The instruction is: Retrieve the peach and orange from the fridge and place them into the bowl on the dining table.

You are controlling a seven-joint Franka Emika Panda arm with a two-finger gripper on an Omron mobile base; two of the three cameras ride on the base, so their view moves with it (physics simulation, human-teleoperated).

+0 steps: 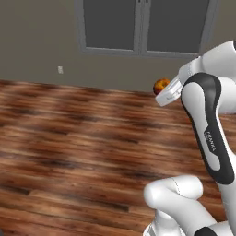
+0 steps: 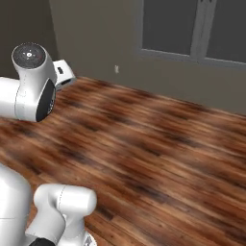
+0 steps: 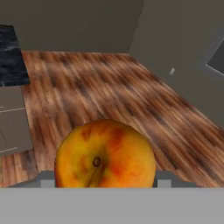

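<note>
Hauling the peach (image 3: 105,159) across the wood floor (image 1: 69,138), pincer (image 3: 104,183) clamped on it. Next it's needing to reach the marble tabletop (image 3: 11,57) at far left and find the bowl.

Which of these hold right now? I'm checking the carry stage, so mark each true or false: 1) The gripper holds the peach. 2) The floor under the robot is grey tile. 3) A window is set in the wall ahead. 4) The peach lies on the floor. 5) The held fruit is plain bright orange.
1) True: the peach sits between the fingers of the gripper.
2) False: the floor is brown wood planks.
3) True: a grey-framed window is in the wall.
4) False: it is held up in the air beside the arm.
5) False: it is yellow-orange with red mottling.
</note>
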